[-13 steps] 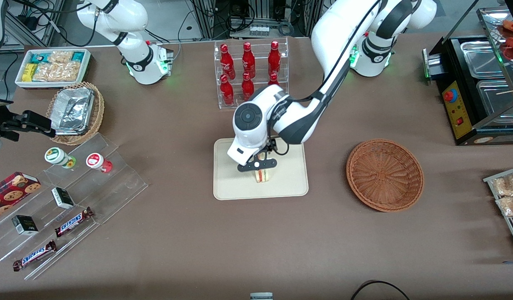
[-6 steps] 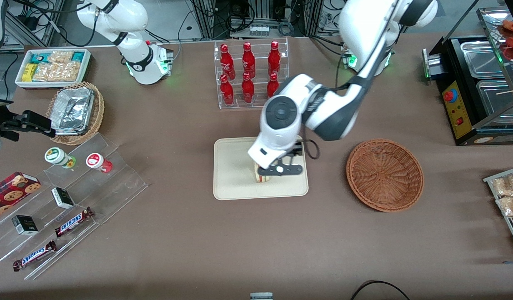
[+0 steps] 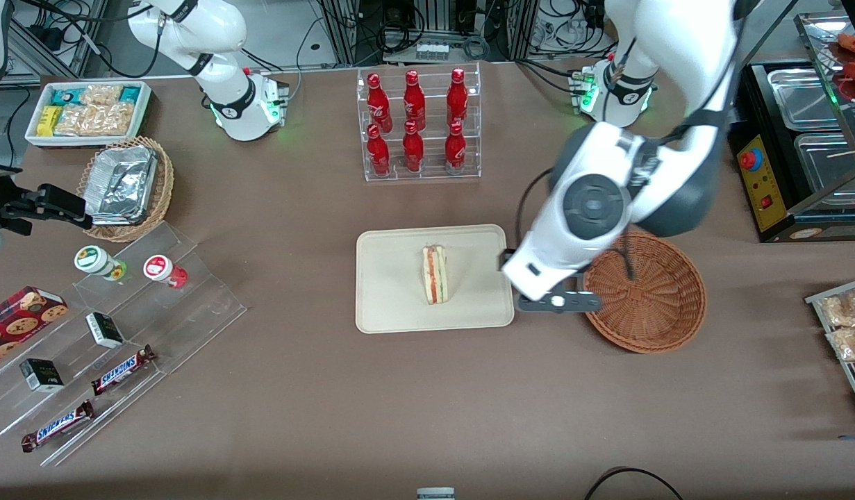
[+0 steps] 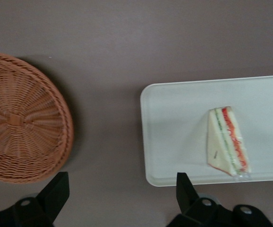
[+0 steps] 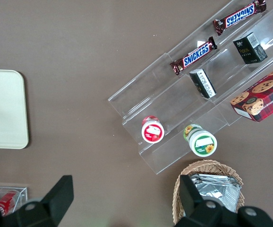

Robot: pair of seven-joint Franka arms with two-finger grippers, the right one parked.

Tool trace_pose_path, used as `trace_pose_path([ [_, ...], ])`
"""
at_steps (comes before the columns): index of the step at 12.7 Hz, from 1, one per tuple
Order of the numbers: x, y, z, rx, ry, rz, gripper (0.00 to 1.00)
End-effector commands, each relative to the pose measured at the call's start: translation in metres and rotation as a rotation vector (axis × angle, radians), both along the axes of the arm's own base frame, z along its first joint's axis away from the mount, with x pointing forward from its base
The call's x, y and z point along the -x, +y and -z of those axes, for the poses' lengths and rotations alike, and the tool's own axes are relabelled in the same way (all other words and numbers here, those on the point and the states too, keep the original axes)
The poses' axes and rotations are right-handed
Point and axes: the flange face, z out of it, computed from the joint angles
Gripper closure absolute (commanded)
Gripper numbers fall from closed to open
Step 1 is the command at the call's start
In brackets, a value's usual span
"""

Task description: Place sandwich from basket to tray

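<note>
On tray [image 3: 392, 305]: sandwich [image 3: 435, 273] | between tray and basket [image 3: 660, 316]: pincer [image 4: 122, 198] spread wide, holding nothing, above surface [image 3: 399, 403]

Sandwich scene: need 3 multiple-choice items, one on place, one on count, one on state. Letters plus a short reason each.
1. Where is the sandwich?
A. in the basket
B. on the tray
C. on the bare table

2. How many red bottles stand in the clear rack?
A. four
B. six
C. eight

3. What is the gripper doing?
A. open, holding nothing, above the table between tray and basket
B. shut on the sandwich
C. shut on a bottle

Answers:
1 B: the sandwich lies flat on the tray, and the basket holds nothing.
2 B: the red bottles stand in two rows of three.
3 A: the wrist view shows the fingers spread apart, with only table between them.
</note>
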Motion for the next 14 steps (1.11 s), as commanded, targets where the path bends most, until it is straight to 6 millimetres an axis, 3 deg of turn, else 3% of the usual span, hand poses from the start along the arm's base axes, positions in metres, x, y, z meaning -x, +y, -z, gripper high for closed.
trace_pose_path([
  [1,0.010,0.046,-0.014,0.014,0.020,0.040,0.00],
  [2,0.011,0.065,-0.015,0.015,0.025,0.044,0.00],
  [8,0.032,0.133,-0.039,0.012,0.024,0.034,0.00],
  [14,0.052,0.175,-0.063,-0.008,0.055,-0.013,0.00],
])
